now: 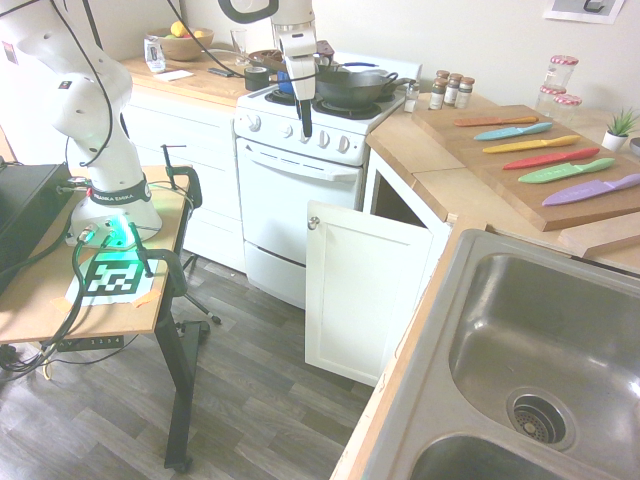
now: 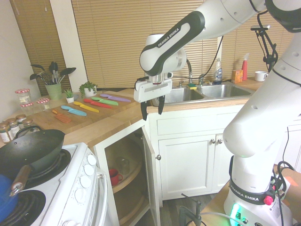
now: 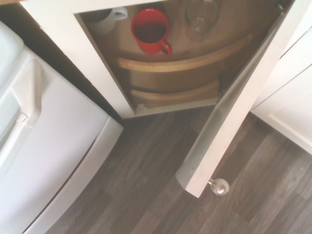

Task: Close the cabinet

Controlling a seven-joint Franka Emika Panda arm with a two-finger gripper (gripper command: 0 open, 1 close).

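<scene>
Beyond the steel sink (image 1: 495, 240) filling the lower right, the cabinet door (image 1: 362, 290) is standing open at lower centre, the empty pincer (image 2: 153, 110) hanging above it, fingers apart.

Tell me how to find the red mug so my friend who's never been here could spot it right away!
Find the white stove, then the corner cabinet beside it, whose door hangs open. Look inside, on the upper curved shelf. It's the mug that is bright red, while the glass beside it is clear.
</scene>
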